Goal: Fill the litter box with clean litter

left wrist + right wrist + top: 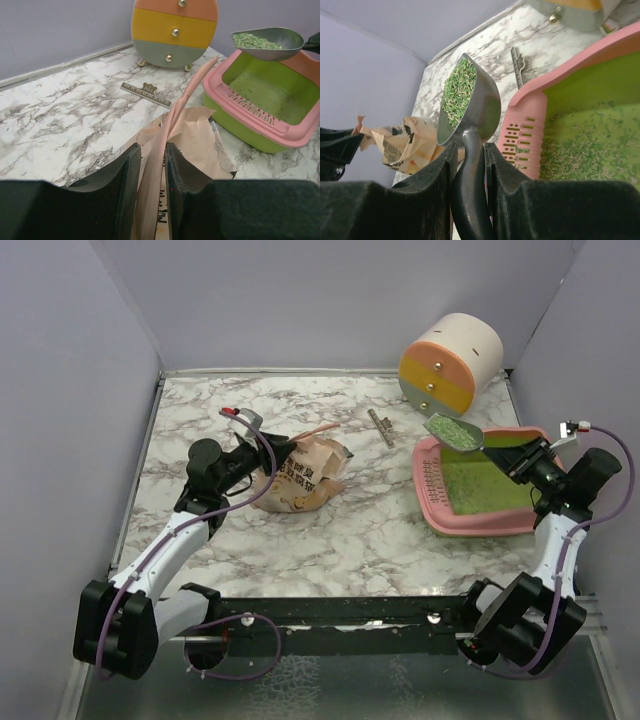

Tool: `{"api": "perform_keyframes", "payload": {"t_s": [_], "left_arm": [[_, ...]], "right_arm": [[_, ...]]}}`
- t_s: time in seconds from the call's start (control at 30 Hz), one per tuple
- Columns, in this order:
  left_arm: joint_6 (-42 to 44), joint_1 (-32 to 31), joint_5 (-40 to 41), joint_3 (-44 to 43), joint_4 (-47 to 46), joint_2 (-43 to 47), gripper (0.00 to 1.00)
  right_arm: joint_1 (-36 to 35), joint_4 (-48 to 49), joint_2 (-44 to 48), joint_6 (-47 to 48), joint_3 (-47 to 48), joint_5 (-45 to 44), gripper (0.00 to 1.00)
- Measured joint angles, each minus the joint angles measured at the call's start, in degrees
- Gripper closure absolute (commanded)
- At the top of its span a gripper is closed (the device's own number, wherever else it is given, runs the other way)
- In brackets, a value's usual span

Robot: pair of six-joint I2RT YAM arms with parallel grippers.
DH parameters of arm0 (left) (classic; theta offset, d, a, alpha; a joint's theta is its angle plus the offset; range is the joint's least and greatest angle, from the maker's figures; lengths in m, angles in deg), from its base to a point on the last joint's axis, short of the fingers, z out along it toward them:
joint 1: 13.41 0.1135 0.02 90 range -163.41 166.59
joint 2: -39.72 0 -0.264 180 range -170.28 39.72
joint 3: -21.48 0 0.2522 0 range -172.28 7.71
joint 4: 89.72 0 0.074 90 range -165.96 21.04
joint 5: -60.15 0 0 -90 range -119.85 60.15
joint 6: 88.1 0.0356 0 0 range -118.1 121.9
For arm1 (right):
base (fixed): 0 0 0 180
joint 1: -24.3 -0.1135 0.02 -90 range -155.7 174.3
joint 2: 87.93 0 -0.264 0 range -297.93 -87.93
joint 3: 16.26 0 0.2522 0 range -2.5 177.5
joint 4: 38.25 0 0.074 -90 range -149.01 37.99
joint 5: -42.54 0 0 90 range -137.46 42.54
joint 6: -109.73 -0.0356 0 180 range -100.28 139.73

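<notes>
The pink litter box (432,502) with a lime-green inside sits at the right; it also shows in the left wrist view (260,107) and the right wrist view (530,107). A layer of greenish litter (478,485) lies in it. My right gripper (520,462) is shut on the handle of a silver scoop (452,432), held above the box's far left corner with litter (456,90) heaped in it. My left gripper (270,450) is shut on the pink handle (172,117) of the tan paper bag (300,480), which lies left of centre.
A round cream drum (450,362) with orange, yellow and grey bands stands at the back right. A small metal ruler-like piece (381,427) lies on the marble table (350,540) between bag and drum. Grey walls close in the left, back and right.
</notes>
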Motion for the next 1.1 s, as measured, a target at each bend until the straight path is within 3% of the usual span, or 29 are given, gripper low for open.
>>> {"api": "perform_keyframes", "payload": {"t_s": [0.37, 0.6, 1.1], "left_arm": [[-1.49, 0.09, -0.04, -0.24, 0.5, -1.25, 0.73], [-2.25, 0.11, -0.04, -0.24, 0.5, -1.44, 0.73], [-3.96, 0.04, -0.07, -0.24, 0.26, -2.14, 0.73]], "right_arm": [[2.75, -21.18, 4.02, 10.08, 11.1, -10.01, 0.99], [2.89, -31.91, 6.8, 15.61, 12.79, -19.12, 0.99], [1.73, -45.88, 9.35, 23.76, 20.87, -43.45, 0.99]]}}
